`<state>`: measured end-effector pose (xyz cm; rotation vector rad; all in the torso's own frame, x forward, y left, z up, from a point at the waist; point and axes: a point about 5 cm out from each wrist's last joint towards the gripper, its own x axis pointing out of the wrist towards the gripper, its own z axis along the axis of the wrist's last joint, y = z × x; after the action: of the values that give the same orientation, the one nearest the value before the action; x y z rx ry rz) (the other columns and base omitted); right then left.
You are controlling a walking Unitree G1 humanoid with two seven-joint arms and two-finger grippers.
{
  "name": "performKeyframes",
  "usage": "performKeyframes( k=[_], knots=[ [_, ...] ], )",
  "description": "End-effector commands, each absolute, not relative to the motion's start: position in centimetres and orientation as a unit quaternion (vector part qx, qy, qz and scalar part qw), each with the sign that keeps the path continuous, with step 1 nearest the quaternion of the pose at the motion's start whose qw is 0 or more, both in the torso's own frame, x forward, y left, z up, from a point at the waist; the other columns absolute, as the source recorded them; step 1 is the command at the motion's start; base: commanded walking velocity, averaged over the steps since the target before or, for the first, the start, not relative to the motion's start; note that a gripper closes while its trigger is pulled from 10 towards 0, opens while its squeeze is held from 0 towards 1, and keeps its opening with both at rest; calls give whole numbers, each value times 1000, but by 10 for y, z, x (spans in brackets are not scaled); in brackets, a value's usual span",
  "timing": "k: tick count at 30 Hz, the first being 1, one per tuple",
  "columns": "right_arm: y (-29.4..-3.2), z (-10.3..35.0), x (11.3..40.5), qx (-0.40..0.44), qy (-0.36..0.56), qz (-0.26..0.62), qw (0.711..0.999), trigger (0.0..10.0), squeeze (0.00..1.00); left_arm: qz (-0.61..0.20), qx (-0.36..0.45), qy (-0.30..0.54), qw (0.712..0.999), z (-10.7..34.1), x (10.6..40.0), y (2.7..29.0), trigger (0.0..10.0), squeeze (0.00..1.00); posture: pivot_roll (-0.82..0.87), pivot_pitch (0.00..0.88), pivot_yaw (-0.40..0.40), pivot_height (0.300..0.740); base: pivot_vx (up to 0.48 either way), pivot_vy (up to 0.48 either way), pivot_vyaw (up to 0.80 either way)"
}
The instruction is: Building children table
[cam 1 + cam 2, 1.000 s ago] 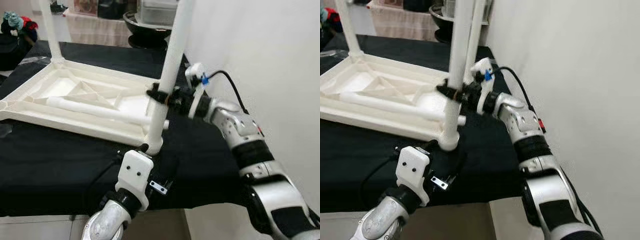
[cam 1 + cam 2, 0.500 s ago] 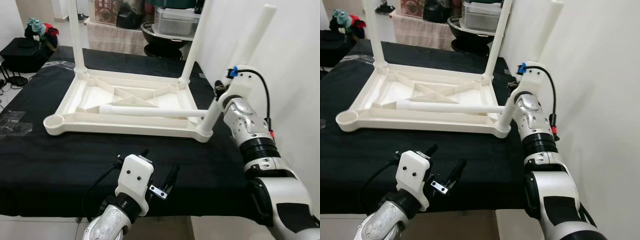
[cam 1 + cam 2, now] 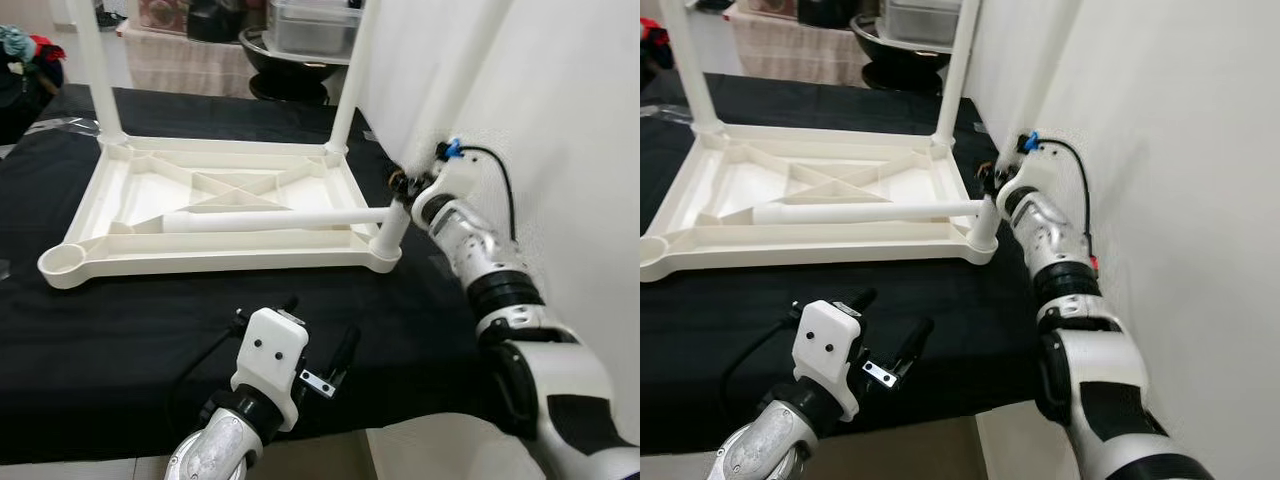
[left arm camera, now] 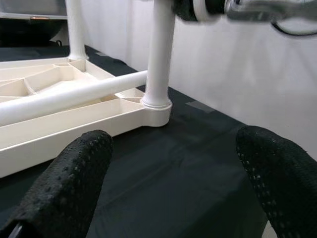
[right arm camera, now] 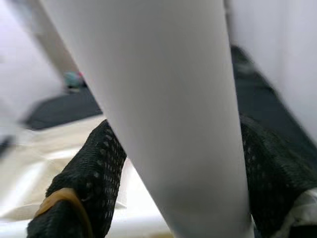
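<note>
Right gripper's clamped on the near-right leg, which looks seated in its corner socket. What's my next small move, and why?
Probably keep the right gripper closed on the leg and turn it further: that leg stands upright in its socket. A loose leg lies across the tabletop, the near-left socket is empty, and the open left gripper hovers nearby.

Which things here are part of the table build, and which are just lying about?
Job:
- upturned white tabletop
- leg gripped by right tool
- loose leg lying across it
- left tool, open

Lying about:
- black bowl
- clear bin

No legible text or labels anywhere
</note>
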<state>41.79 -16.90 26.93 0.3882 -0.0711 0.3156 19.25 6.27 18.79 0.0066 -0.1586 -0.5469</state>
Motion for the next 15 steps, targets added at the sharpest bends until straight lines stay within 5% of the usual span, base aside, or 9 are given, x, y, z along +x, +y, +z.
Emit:
performKeyframes(
  k=[1,2,4,5,7,15],
  knots=[
    [-156,285,413,195,-57,263,943,10000,0,-267,9,-74,961,185,193,63,10000,0,75,106,-163,740,0,0,0],
    [-156,285,413,195,-57,263,943,10000,0,-267,9,-74,961,185,193,63,10000,0,75,106,-163,740,0,0,0],
    [-145,278,386,109,-61,458,880,10000,0,-267,10,-74,961,185,193,63,10000,0,73,108,-163,740,0,0,0],
    [-145,278,386,109,-61,458,880,10000,0,-267,10,-74,961,185,193,63,10000,0,73,108,-163,740,0,0,0],
    [-138,263,360,67,-39,579,812,10000,0,-266,9,-74,961,186,193,63,10000,0,75,109,-163,740,0,0,0],
    [-134,263,340,97,-42,674,731,10000,0,-264,9,-75,962,186,192,64,10000,0,79,112,-162,740,0,0,0]
  ],
)
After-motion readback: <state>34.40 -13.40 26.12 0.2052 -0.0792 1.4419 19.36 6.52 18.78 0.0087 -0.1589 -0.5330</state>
